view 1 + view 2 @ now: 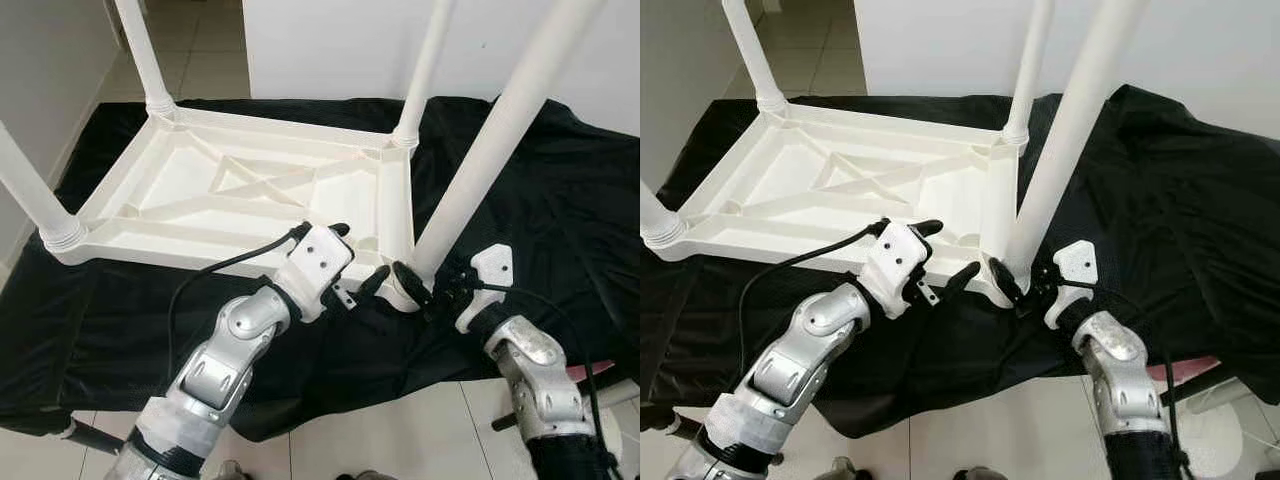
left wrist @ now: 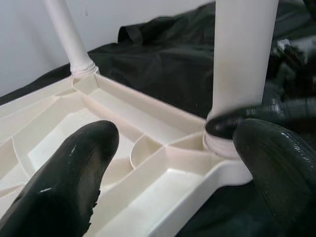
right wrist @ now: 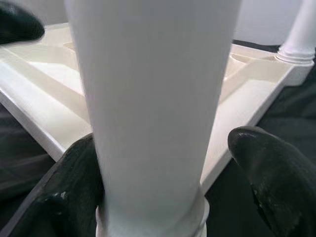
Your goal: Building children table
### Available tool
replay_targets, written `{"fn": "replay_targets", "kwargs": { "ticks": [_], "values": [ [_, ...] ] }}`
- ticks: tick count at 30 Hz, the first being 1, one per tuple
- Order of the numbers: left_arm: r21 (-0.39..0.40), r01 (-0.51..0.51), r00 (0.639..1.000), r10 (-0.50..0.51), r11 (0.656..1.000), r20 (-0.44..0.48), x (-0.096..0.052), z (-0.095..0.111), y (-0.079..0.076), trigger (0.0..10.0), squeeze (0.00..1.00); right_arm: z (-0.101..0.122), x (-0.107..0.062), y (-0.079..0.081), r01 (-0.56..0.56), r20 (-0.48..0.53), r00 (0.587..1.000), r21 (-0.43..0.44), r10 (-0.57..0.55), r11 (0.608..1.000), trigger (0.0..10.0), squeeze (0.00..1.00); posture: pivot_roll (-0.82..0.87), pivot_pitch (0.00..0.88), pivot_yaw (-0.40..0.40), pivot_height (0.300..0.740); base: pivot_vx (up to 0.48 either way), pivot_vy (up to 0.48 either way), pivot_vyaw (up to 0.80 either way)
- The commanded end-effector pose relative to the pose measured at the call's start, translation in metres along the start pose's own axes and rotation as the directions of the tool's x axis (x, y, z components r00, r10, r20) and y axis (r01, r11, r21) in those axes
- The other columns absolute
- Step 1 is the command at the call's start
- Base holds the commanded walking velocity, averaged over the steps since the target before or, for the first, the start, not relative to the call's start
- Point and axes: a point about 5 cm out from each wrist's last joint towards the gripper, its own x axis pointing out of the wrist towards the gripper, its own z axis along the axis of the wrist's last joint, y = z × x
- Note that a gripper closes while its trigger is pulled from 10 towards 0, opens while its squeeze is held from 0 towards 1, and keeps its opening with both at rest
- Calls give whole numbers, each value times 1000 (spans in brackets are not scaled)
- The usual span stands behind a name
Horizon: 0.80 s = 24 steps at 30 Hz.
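A white plastic children's table (image 1: 240,180) lies upside down on a black cloth (image 1: 560,200), legs pointing up. Its near right leg (image 1: 490,150) stands tilted in the corner socket. My right gripper (image 1: 428,285) is open around the base of this leg (image 3: 153,98): one finger rests against it, the other finger (image 3: 269,173) stands a little apart. My left gripper (image 1: 355,257) is open and straddles the table's rim just left of that corner. In the left wrist view the corner ribs (image 2: 163,163) lie between its fingertips (image 2: 74,173).
Three more legs stand in the far left (image 1: 140,50), far right (image 1: 425,70) and near left (image 1: 30,190) corners. A white wall (image 1: 330,50) rises behind the cloth. Tiled floor (image 1: 400,440) shows in front, with something pink (image 1: 590,372) at the lower right.
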Motion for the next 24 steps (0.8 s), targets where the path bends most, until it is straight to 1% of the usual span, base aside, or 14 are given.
{"fn": "replay_targets", "kwargs": {
  "ticks": [1, 3, 4, 5, 6, 7, 9, 10, 11, 12, 16, 22, 23, 24],
  "values": [
    [-5, 158, 987, -157, 987, 11, -1, 0, -12, 10000, 0, -4, 2, -3, -32, -15, 999, -9, 32, 999, 10000, 0, -46, 81, -28, 740, 0, 0, 0],
    [-7, 149, 989, -149, 989, 9, -2, 0, -13, 10000, 0, -4, 8, -5, -62, -20, 998, -26, 62, 998, 10000, 0, -38, 76, -36, 740, 0, 0, 0],
    [-7, 149, 989, -149, 989, 9, -2, 0, -13, 10000, 0, -4, 8, -5, -62, -20, 998, -26, 62, 998, 10000, 0, -38, 76, -36, 740, 0, 0, 0],
    [-1, 142, 990, -142, 990, 5, -2, -1, -14, 10000, 0, -4, 13, -6, -87, -25, 996, -35, 86, 996, 10000, 0, -38, 76, -36, 740, 0, 0, 0],
    [-1, 142, 990, -142, 990, 5, -2, -1, -14, 10000, 0, -4, 13, -6, -87, -25, 996, -35, 86, 996, 10000, 0, -38, 76, -36, 740, 0, 0, 0],
    [3, 138, 990, -138, 990, 3, -2, -1, -16, 10000, 0, -4, 17, -7, -104, -26, 994, -33, 103, 994, 4549, 0, -20, 64, -51, 740, 0, 0, 0],
    [5, 136, 991, -136, 991, 1, -1, -1, -17, 10000, 0, -4, 20, -8, -113, -27, 993, -31, 112, 993, 4549, 0, -15, 62, -54, 740, 0, 0, 0],
    [9, 135, 991, -135, 991, 0, -1, -1, -18, 10000, 0, -4, 23, -8, -131, -28, 991, -26, 130, 991, 1451, 0, -7, 57, -60, 740, 0, 0, 0],
    [9, 135, 991, -135, 991, 0, -1, -1, -18, 10000, 0, -4, 23, -8, -131, -28, 991, -26, 130, 991, 1451, 0, -7, 57, -60, 740, 0, 0, 0],
    [11, 131, 991, -131, 991, -3, -1, -1, -18, 10000, 0, -5, 26, -7, -149, -31, 989, -26, 148, 989, 0, 0, -3, 55, -63, 740, 0, 0, 0],
    [13, 117, 993, -117, 993, -14, -2, -2, -17, 10000, 0, -7, 32, -8, -172, -33, 985, -16, 172, 985, 0, 0, 12, 46, -74, 740, 0, 0, 0],
    [15, 100, 995, -100, 995, -23, -4, -4, -17, 10000, 0, -16, 32, -4, -196, -49, 979, 24, 197, 980, 0, 0, 19, 38, -82, 740, 0, 0, 0],
    [15, 99, 995, -99, 995, -24, -4, -4, -18, 10000, 0, -17, 32, -5, -185, -49, 981, 28, 186, 982, 10000, 0, 18, 37, -83, 740, 0, 0, 0],
    [14, 99, 995, -98, 995, -23, -3, -4, -20, 10000, 0, -18, 31, -5, -172, -46, 984, 31, 173, 985, 10000, 0, 18, 37, -83, 740, 0, 0, 0]
  ]
}}
